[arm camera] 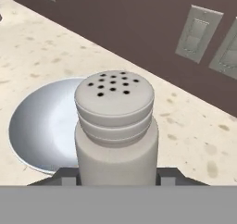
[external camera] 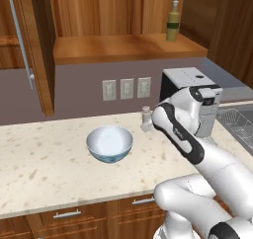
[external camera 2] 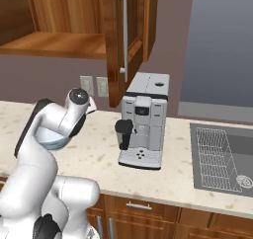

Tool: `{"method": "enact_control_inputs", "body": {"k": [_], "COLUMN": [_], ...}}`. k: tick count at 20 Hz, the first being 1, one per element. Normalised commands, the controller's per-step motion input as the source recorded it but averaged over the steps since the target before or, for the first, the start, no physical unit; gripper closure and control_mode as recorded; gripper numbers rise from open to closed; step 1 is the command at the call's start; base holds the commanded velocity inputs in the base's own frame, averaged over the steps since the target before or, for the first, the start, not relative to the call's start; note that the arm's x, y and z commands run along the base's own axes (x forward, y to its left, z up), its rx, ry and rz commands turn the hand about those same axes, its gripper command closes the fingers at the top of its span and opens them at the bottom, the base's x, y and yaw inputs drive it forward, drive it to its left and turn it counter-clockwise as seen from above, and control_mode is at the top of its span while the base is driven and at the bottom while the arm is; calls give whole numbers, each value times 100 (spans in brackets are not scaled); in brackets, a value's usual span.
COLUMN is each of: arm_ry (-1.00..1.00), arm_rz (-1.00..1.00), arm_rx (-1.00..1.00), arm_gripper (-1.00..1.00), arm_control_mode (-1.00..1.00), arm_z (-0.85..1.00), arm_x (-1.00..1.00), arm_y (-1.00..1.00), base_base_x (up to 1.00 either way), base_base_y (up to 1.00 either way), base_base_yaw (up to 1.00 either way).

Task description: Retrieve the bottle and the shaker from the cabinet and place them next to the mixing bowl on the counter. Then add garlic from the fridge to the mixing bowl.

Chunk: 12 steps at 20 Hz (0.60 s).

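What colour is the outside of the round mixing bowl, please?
Blue patterned outside, white inside, on the round mixing bowl; left base view shows it best.

Mixing bowl (external camera: 109, 143) sits on the counter (external camera: 44, 169), with the shaker (external camera: 147, 118) just right of it and nearer the wall, between the jaws. Bottle (external camera: 172, 21) stands on the cabinet (external camera: 126, 46) shelf above, toward its right end. Coffee machine (external camera 2: 144, 119) stands on the counter right of the shaker; the sink (external camera 2: 222, 159) lies further right.

Bare counter (external camera: 44, 169) left of mixing bowl (external camera: 109, 143); coffee machine (external camera: 190, 97) blocks right.
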Motion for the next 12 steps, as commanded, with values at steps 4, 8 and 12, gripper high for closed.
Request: {"method": "enact_control_inputs", "body": {"k": [4, 8, 12], "arm_ry": [0, 1, 0], "arm_rz": [1, 4, 7], "arm_rx": [0, 2, 8], "arm_gripper": [100, 100, 100], "arm_control_mode": [-100, -100, -100], "arm_z": [-28, -69, -55], "arm_x": [32, 0, 0], "arm_y": [0, 0, 0], "base_base_x": [0, 0, 0], "base_base_y": [0, 0, 0], "base_base_yaw": [0, 0, 0]}}
